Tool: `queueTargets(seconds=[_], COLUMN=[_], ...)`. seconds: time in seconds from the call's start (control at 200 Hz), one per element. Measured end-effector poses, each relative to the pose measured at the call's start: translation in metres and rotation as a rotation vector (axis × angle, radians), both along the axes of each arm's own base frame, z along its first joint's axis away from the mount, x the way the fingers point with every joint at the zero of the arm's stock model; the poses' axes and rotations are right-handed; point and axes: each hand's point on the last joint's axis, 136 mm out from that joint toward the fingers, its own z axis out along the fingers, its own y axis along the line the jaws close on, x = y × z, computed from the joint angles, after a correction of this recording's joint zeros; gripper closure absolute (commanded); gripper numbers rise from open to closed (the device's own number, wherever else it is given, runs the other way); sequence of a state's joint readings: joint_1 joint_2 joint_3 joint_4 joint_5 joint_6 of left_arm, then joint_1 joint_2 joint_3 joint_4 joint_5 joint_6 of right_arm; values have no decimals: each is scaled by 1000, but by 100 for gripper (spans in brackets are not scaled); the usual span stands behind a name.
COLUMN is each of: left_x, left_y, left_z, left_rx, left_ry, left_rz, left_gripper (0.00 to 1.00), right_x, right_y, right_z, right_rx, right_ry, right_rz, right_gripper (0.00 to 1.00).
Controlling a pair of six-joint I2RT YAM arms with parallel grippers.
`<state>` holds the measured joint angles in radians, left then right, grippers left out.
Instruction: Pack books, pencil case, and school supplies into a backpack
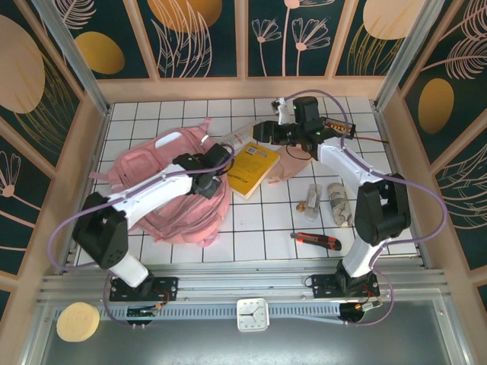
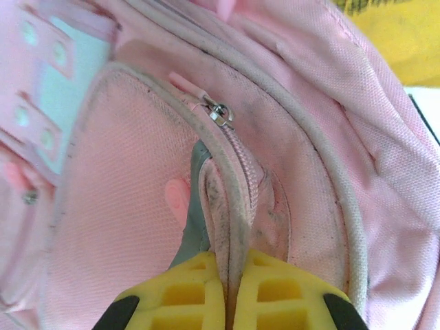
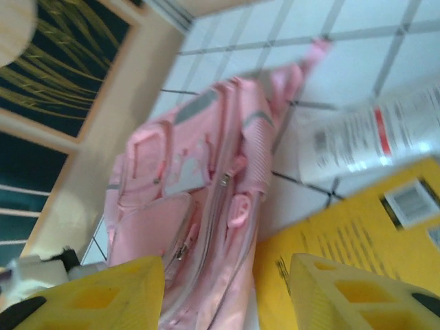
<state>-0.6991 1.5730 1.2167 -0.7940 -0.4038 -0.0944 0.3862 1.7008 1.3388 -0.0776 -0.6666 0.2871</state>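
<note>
The pink backpack (image 1: 171, 194) lies at the left of the tiled table. My left gripper (image 1: 205, 185) is shut on a white-piped zipper edge of the backpack (image 2: 137, 206); just ahead of my left gripper (image 2: 234, 292) sits a metal zipper pull (image 2: 220, 114). The yellow book (image 1: 255, 169) lies to the right of the backpack. A long white item with red print (image 1: 236, 141) lies behind it. My right gripper (image 1: 261, 131) hovers open above the book's far end, holding nothing. From my right gripper (image 3: 227, 295) I see the backpack (image 3: 199, 206), the book (image 3: 344, 234) and the white item (image 3: 371, 134). The pale-pink pencil case (image 1: 293, 163) lies under the right arm.
Two small clear wrapped pieces (image 1: 337, 199) and a silvery piece (image 1: 310, 199) lie right of the book. A red and black cutter (image 1: 316, 241) lies near the front. A black wired box with orange buttons (image 1: 338, 125) sits at the back right. Wooden walls (image 1: 91, 152) enclose the table.
</note>
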Motion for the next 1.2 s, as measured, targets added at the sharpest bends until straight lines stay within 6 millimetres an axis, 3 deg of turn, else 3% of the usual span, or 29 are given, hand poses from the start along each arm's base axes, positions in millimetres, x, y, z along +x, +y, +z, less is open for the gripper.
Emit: queueTargets(seconds=[0.1, 0.19, 0.335, 0.58, 0.816, 0.976, 1.201], left_x=[-3, -8, -16, -20, -19, -19, -19], left_y=[8, 10, 7, 17, 20, 22, 22], left_z=[25, 42, 52, 49, 54, 55, 55], left_rx=[-31, -54, -83, -78, -77, -83, -85], left_ry=[-84, -136, -158, -160, -172, -172, -170], left_rz=[-50, -119, -237, -313, -333, -337, -341], left_gripper=[100, 100, 100, 100, 100, 100, 100], right_x=[0, -2, -1, -23, -51, -60, -60], right_y=[7, 12, 21, 32, 68, 77, 75], right_z=[19, 24, 25, 3, -31, -55, -66], right_rx=[-8, -47, -100, -142, -165, -168, -154], right_ry=[-189, -313, -471, -618, -685, -650, -598], right_rz=[83, 165, 300, 506, 665, 692, 652], right_gripper=[49, 50, 52, 54, 54, 54, 53])
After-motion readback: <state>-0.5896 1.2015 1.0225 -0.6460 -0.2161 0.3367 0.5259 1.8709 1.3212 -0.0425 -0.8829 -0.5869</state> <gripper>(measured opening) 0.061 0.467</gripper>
